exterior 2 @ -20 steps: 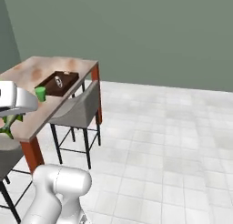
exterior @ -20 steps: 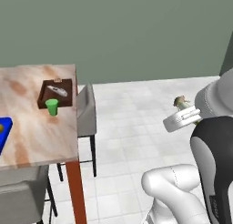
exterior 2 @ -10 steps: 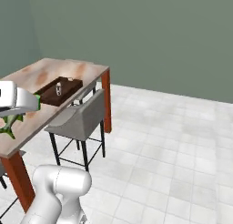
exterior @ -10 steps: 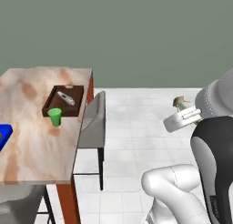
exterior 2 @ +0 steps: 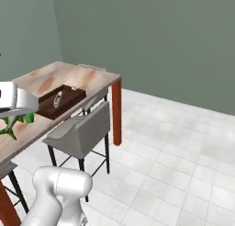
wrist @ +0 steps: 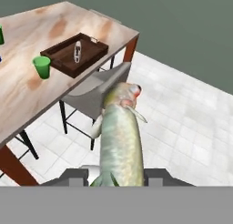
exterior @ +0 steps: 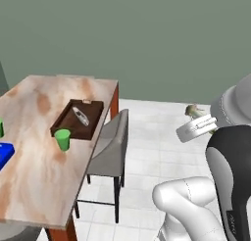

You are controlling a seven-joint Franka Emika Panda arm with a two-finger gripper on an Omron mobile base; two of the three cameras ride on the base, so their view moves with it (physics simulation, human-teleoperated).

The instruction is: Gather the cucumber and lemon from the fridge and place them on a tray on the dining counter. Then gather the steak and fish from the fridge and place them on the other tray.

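Observation:
My gripper [wrist: 116, 176] is shut on the fish [wrist: 120, 136], a pale green-grey body whose head points away from the hand. In the left base view the fish [exterior: 193, 109] sticks out above the hand, over the tiled floor right of the dining counter [exterior: 39, 171]. Its green tail [exterior 2: 10, 125] hangs below the hand in the right base view. A dark brown tray [exterior: 61, 125] sits on the counter near its far right corner, with a small pale elongated item [exterior: 80, 115] lying inside. The same tray [wrist: 98, 48] shows in the hand view, well ahead and left of the fish.
A green cup [exterior: 62, 139] stands just in front of the tray, and a blue object [exterior: 4, 154] lies at the counter's left edge. A grey stool [exterior: 110, 147] is tucked against the counter's right side. White tiled floor [exterior 2: 174, 151] stretches to the right, up to a green wall.
The whole picture has shifted, so the base has moved: the counter and tray now sit further right in the left base view. The fish stays held in the gripper.

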